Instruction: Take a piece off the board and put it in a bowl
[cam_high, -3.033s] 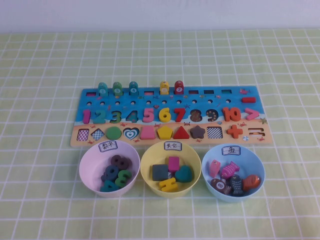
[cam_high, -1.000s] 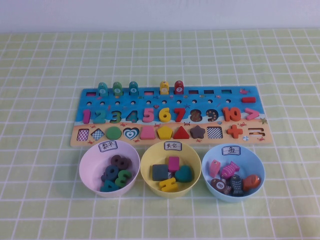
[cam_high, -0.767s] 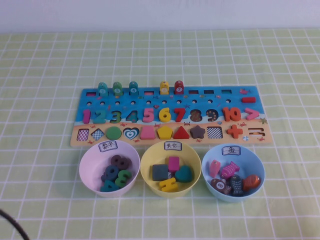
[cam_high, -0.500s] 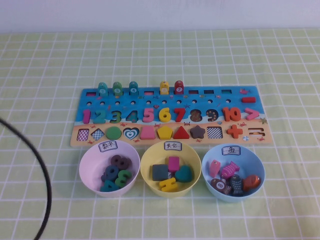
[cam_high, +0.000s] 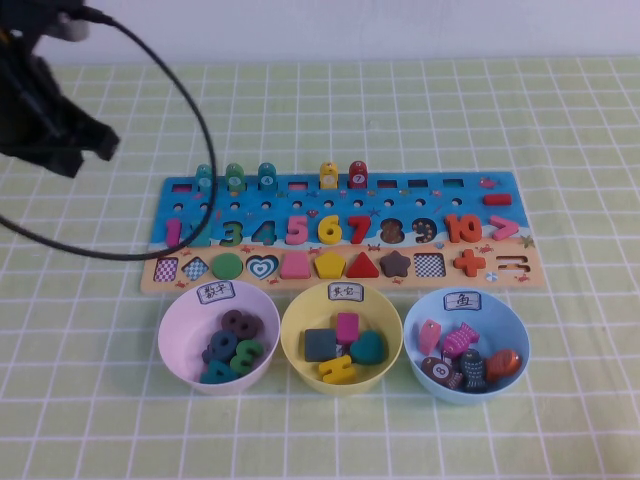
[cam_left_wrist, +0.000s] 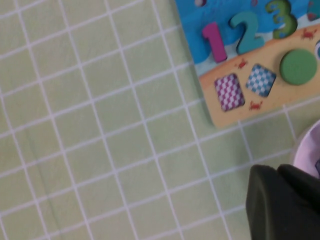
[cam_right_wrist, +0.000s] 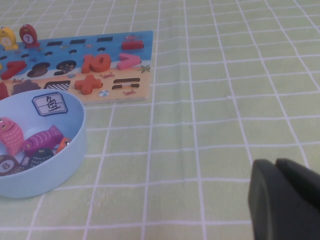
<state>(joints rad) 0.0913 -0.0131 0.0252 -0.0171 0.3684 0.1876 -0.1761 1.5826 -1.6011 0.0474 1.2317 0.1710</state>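
Note:
The piece, a magenta-pink numeral "1" (cam_high: 173, 233), lies in its slot at the left end of the board (cam_high: 345, 195), and it also shows in the left wrist view (cam_left_wrist: 215, 42). The pale pink bowl (cam_high: 176, 338) with a white label stands in front of the board's left part and holds several dark numerals. My left gripper (cam_left_wrist: 278, 171) is shut and empty, and hangs over the cloth off the board's back left end. The left arm (cam_high: 50, 120) shows at the far left, behind the board. My right gripper (cam_right_wrist: 276, 169) is shut and empty, low over the cloth to the right of the board.
A yellow bowl (cam_high: 296, 340) with shapes and a light blue bowl (cam_high: 420, 335) with fish stand in a row beside the pink one. A black cable (cam_high: 195, 110) loops over the board's left end. Green checked cloth covers the table.
The left arm has come into the high view at the far left, and its cable has swung from the near left up over the board's left end. Board, pieces and bowls have not moved.

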